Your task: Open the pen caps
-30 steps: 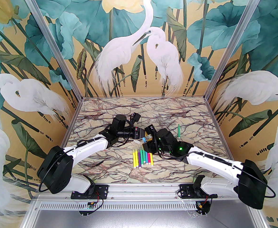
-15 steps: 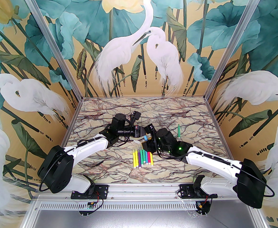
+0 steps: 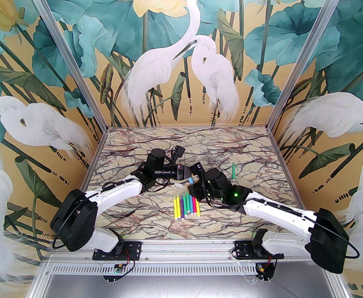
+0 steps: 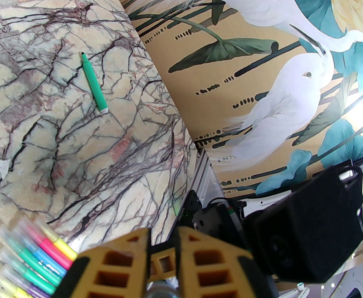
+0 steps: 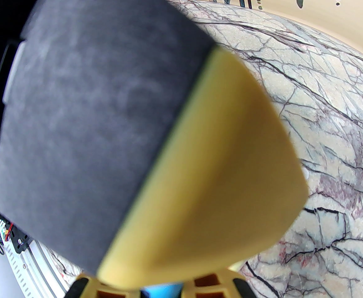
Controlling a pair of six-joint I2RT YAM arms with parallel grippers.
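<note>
A blue pen hangs above the mid-table between my two grippers, which meet nose to nose. My left gripper is shut on one end of it, and a pale rounded piece sits between its yellow fingers. My right gripper is shut on the other end, with blue showing between its fingers. I cannot tell which gripper holds the pen cap. Several capped pens lie side by side just in front, their pale caps pointing away from me. A green pen lies uncapped at the right.
A small pale piece lies on the marble table just behind the row. In the right wrist view the left gripper's black pad is very close. The walls of the enclosure ring the table.
My right gripper has closed down onto the blue pen held by the left gripper. Both arms have barely shifted, and the pens on the table lie as before.
</note>
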